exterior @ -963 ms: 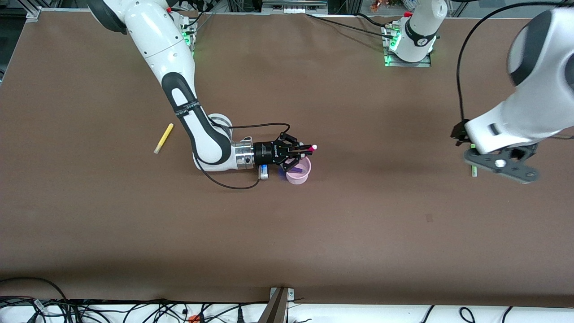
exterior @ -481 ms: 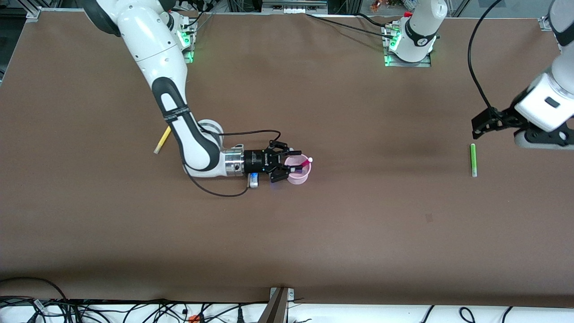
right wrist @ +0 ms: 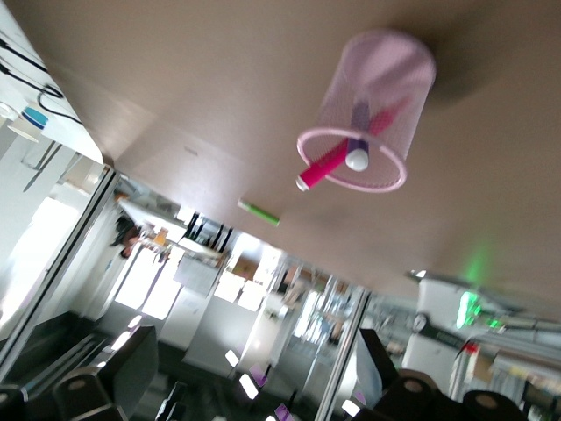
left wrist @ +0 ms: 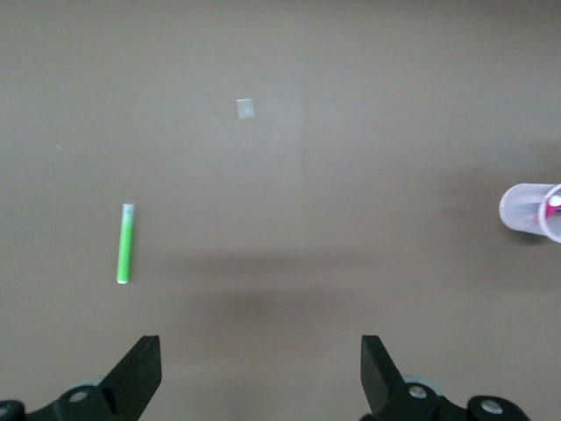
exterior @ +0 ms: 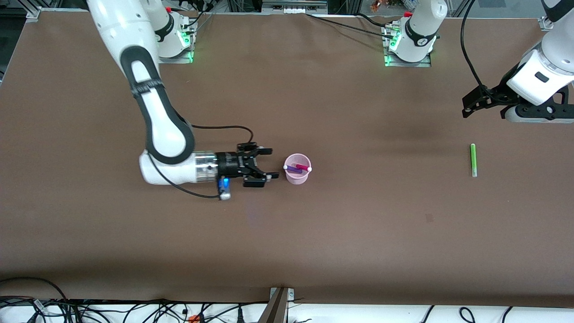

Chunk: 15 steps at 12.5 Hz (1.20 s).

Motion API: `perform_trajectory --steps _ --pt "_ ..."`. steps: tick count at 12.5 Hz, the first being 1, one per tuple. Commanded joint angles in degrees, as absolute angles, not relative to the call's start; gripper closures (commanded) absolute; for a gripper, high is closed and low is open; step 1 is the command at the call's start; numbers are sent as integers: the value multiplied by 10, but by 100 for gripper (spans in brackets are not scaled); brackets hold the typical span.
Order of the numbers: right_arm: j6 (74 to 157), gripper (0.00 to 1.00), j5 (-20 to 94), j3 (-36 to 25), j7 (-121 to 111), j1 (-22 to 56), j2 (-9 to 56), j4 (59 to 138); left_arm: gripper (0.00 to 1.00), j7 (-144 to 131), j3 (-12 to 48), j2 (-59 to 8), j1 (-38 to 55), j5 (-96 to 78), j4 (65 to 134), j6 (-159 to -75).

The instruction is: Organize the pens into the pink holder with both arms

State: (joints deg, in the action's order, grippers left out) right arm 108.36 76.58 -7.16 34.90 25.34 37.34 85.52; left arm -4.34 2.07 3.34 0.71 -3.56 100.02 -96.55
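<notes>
The pink holder (exterior: pixel 297 176) stands upright mid-table with the dark purple pen (exterior: pixel 293 169) and the magenta pen (exterior: pixel 303 168) inside, tips above the rim. My right gripper (exterior: pixel 269 163) is open and empty, level with the holder and just beside it toward the right arm's end. The right wrist view shows the holder (right wrist: pixel 386 83) and both pens. The lime green pen (exterior: pixel 472 160) lies flat toward the left arm's end. My left gripper (exterior: pixel 475 104) is open and empty, up in the air, off the pen toward the bases. The left wrist view shows that pen (left wrist: pixel 126 244). The yellow pen is hidden.
A small pale patch (exterior: pixel 429 218) marks the brown table, nearer the front camera than the green pen. The arm bases (exterior: pixel 410 40) stand along the table's edge farthest from the front camera. Cables lie along the edge nearest the front camera.
My right gripper let the magenta pen go into the holder, opened and drew back toward the right arm's end. My left gripper stayed high and moved from above the green pen toward the bases.
</notes>
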Motion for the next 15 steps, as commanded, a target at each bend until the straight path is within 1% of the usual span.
perform_trajectory --steps 1,3,5,8,9,11,12,14,15 --pt "1027 0 631 -146 341 255 328 826 0 -39 -4 21 15 -28 978 -960" --pt "979 0 491 -185 319 255 295 805 0 -40 3 12 32 24 961 -949" --pt "978 0 312 -193 240 256 257 806 0 -45 3 -6 35 22 926 -905" --pt "970 0 162 -192 124 257 195 809 0 -38 3 -7 35 19 925 -904" --pt "950 0 120 -192 100 258 176 810 0 -38 3 -7 35 19 925 -904" --pt "916 0 82 -191 96 260 134 827 0 -37 3 -9 35 18 923 -904" --pt "909 0 80 -191 97 260 107 851 0 -37 3 -8 35 18 922 -904" --pt "913 0 79 -191 97 260 53 912 0 -39 4 -9 35 18 922 -904" --pt "914 0 76 -190 98 256 39 925 0 -37 4 -9 35 18 922 -904"
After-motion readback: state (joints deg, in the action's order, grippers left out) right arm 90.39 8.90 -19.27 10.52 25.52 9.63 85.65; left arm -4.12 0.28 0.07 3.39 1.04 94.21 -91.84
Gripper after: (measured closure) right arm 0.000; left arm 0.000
